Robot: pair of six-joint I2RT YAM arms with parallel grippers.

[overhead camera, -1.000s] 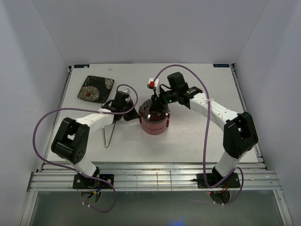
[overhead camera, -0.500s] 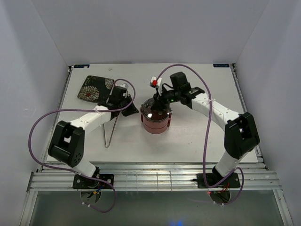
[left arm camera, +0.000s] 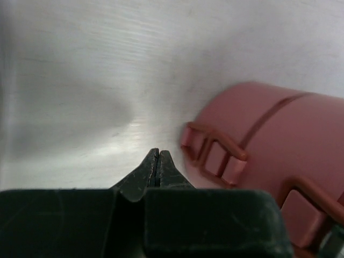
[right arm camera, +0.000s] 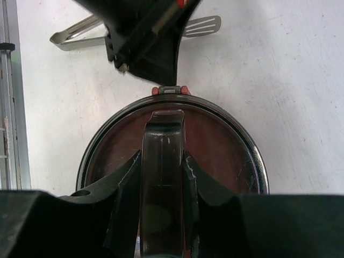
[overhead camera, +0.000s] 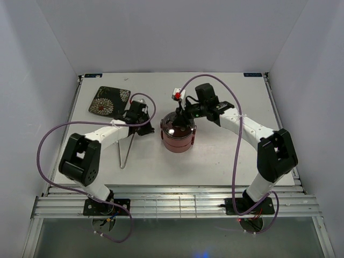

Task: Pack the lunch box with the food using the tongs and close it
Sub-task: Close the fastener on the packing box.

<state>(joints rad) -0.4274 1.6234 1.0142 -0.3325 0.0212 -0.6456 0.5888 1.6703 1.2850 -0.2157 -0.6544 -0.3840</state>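
The lunch box [overhead camera: 177, 138] stands stacked in the middle of the table, its grey top lid [right arm camera: 220, 145] seated on it. My right gripper [right arm camera: 162, 156] is above it, shut on the lid's dark arched handle [right arm camera: 162, 126]. My left gripper [left arm camera: 157, 160] is shut and empty, low over the table just left of the box's red side handle [left arm camera: 215, 156]. The silver tongs [overhead camera: 127, 149] lie flat on the table to the left of the box, below my left arm. No food shows in any view.
A dark patterned square plate [overhead camera: 109, 101] sits at the back left. White walls close in the table on three sides. A rail [right arm camera: 8, 97] runs along the table's edge in the right wrist view.
My left gripper swung slightly toward the plate, then came back beside the lunch box's left side. The right gripper has stayed on the lid's handle.
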